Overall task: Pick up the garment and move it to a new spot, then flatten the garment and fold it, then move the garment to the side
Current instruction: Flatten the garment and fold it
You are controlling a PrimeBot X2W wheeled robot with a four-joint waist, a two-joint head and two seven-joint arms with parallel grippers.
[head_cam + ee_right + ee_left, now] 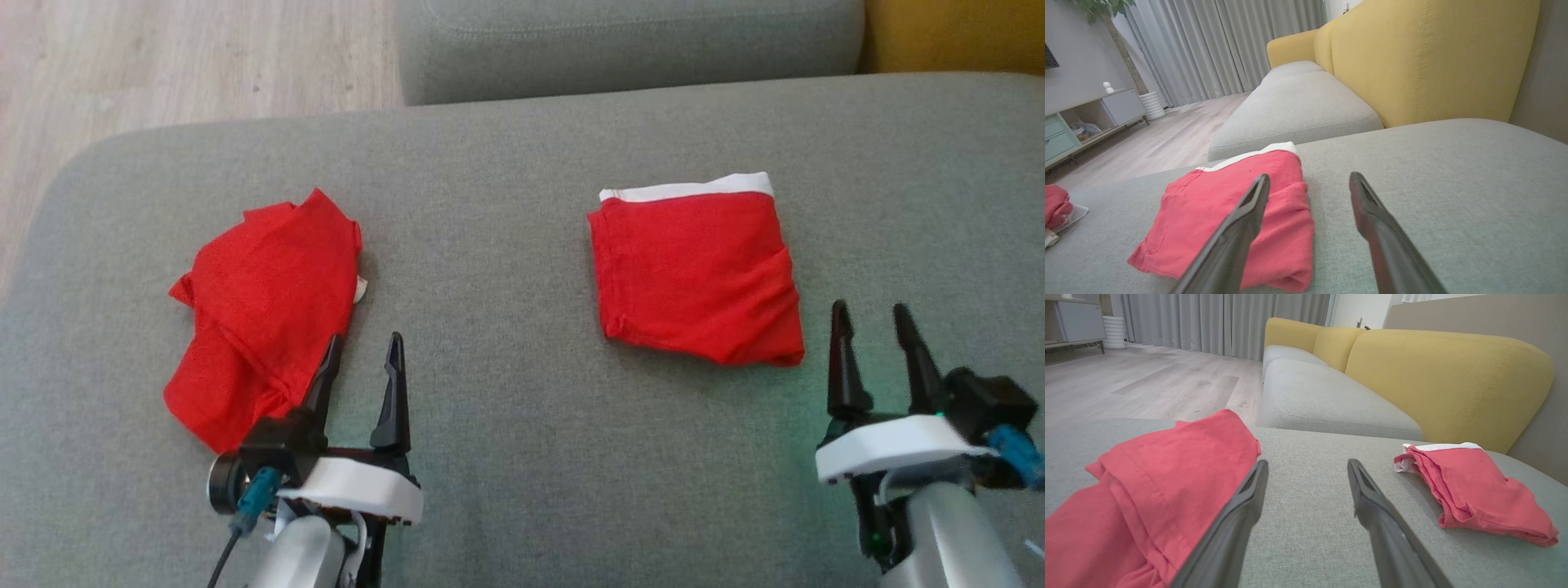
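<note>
The folded garment (694,273), red with a white waistband along its far edge, lies flat as a tidy square on the right half of the grey cushion (506,245). The right tool (869,308) sits just beside its near right corner, fingers spread wide with nothing between them. That reads as a fold still being worked on, with the tool open for another grip on it. The crumpled garment (261,310) is heaped on the cushion's left half, well apart from the folded one. The left tool (365,337) waits at its near edge, likewise spread and empty, probably lined up for the next pick. In the head view one left finger overlaps the red heap, so contact cannot be judged from above. The left wrist view looks along the fingers over bare cushion, with the heap's hem just beside one finger, and it catches the folded garment side-on, its layers stacked. The right wrist view adds a bulging roll on the folded garment's nearer side and the yellow backrest (1433,61) rising behind the cushion.
</note>
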